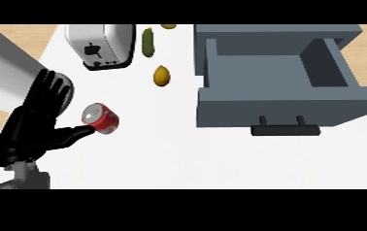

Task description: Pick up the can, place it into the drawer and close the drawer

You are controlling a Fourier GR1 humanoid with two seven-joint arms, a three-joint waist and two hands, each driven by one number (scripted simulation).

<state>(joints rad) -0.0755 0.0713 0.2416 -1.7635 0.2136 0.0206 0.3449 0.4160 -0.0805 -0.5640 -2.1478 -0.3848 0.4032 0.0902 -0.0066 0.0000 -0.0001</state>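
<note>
White counter: red can w/ silver top, upright, by L hand thumb; fingers straight.

Cut off / hidden only:
- Left hand: wrist and forearm run out at the lower left edge; palm side faces away.
- Grey slab behind that hand: clipped by the left edge, can't tell what it is.
- Yellow item at top centre: only a sliver shows below the top edge, unidentifiable.
- Toaster, upper left: top clipped.
- Drawer, right: far right corner close to the edge; cabinet behind it cut at the top.
- Can: label too small to read.
</note>
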